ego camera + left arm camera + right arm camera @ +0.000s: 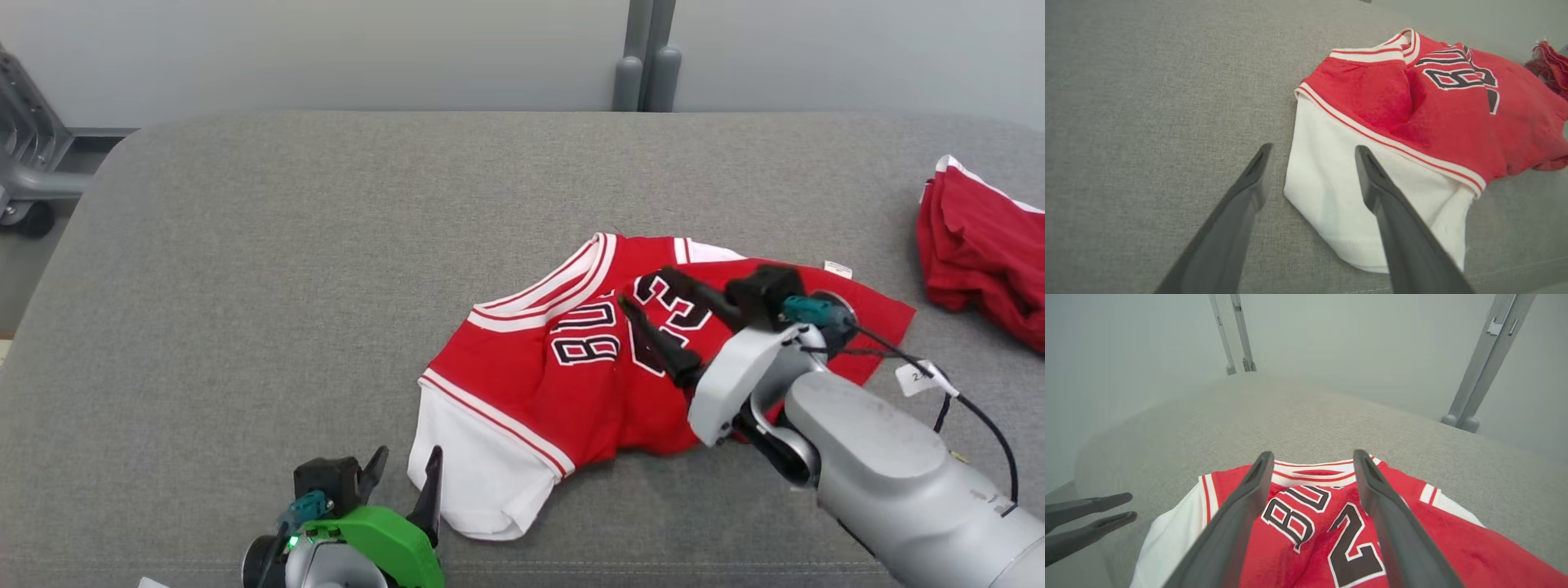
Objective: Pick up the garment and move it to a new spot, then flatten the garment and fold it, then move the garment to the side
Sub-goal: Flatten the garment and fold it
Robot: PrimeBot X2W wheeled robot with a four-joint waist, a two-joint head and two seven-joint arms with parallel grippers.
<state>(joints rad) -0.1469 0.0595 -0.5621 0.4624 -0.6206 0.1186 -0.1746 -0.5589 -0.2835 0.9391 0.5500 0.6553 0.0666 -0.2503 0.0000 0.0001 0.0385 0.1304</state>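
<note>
Lying rumpled on the grey bench (286, 245), the red jersey (571, 384) is showing a white part at its near-left corner and a striped collar on its far side. The left jaws are standing wide apart at that white corner, gripping nothing, with one finger over the white cloth and the other over bare bench just beside it. The right jaws are also gaping wide and empty, hovering over the jersey's black-and-white lettering and pointing toward the collar; whether they are touching the cloth I cannot tell. The right arm (882, 465) is reaching in across the jersey's near-right edge. A second red garment (980, 253) is sitting close by, off to the jersey's right.
</note>
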